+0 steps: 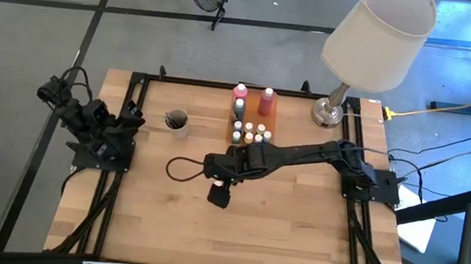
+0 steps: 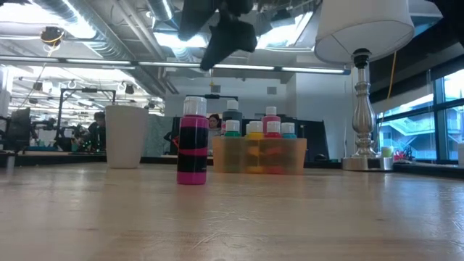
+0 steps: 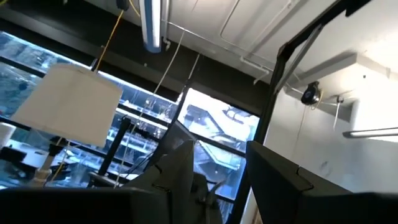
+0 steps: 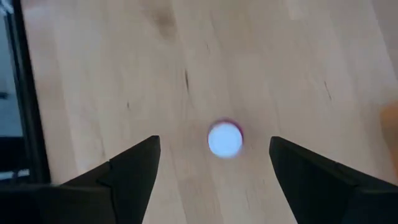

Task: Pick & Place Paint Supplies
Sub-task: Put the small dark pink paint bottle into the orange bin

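i'm hovering the right gripper (image 4: 214,177) straight above the pink bottle (image 2: 192,141), which is standing upright and alone on the table (image 1: 295,233), apart from the tray (image 2: 259,154). its white cap is sitting between my spread, empty fingers. the left gripper (image 1: 89,118) is waiting far off, state unclear. i'm reading no label text.

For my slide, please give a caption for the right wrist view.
Open right gripper hovering directly above an upright pink bottle on the wooden table.
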